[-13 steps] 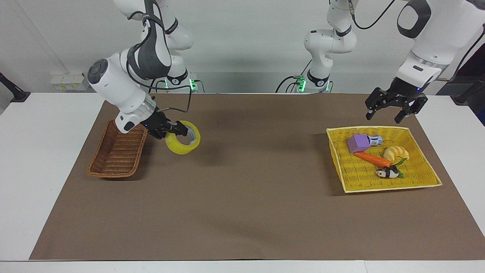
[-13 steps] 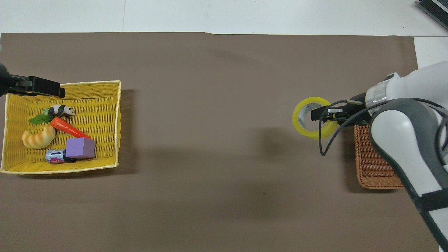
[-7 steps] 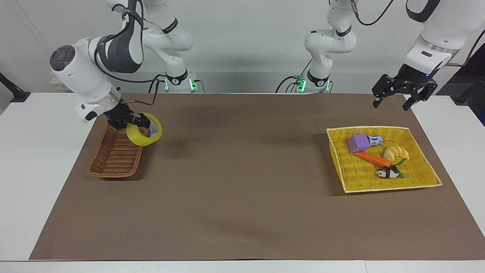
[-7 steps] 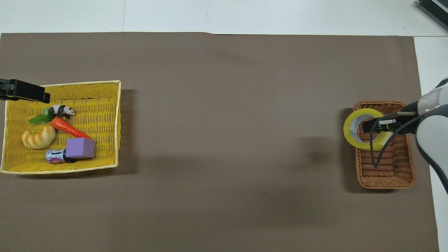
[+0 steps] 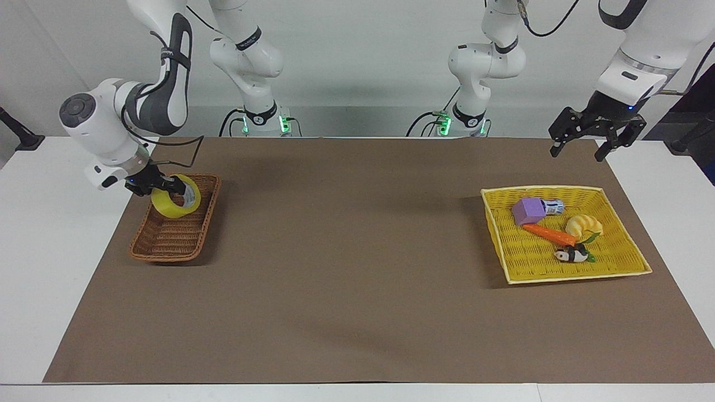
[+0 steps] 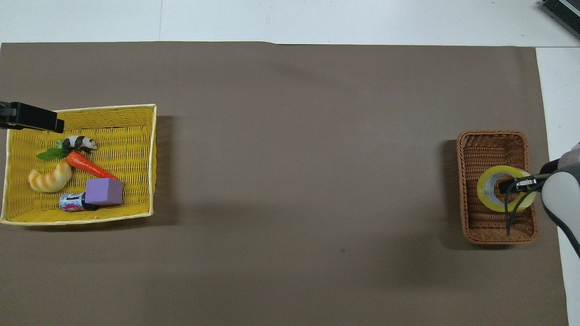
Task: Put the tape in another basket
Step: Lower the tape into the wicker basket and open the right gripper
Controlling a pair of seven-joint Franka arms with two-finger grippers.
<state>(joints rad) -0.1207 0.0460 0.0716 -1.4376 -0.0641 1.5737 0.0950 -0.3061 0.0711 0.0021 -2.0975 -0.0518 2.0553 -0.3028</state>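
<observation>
In the facing view, at about nine o'clock, the right gripper [image 5: 161, 187] hangs over the basket [image 5: 167, 245], its fingers pinching the wall of the tape [image 5: 174, 202], one inside the white core and one outside; the tape is held tilted, just above the end of the basket that lies toward the robots, and whether it touches the wicker cannot be told. The basket sits on the brown mat [image 5: 357, 268] that covers the worktop [image 5: 33, 251], toward the right arm's end. At about three o'clock, toward the left arm's end, stands the yellow tray [image 5: 625, 268]; in it lie a purple block [image 5: 528, 210] against a small bottle [image 5: 553, 207], an orange carrot [image 5: 550, 234], a croissant toy [image 5: 584, 226] and a panda figure [image 5: 571, 255]. At about two o'clock the left gripper [image 5: 595, 143] waits in the air above the mat's corner by the tray, its fingers spread wide and holding nothing.

In the overhead view the sides swap: the left gripper [image 6: 29, 117] shows at nine o'clock over the tray's corner [image 6: 136, 108]; at three o'clock the tape [image 6: 500, 194] overlaps the basket [image 6: 491, 138].
</observation>
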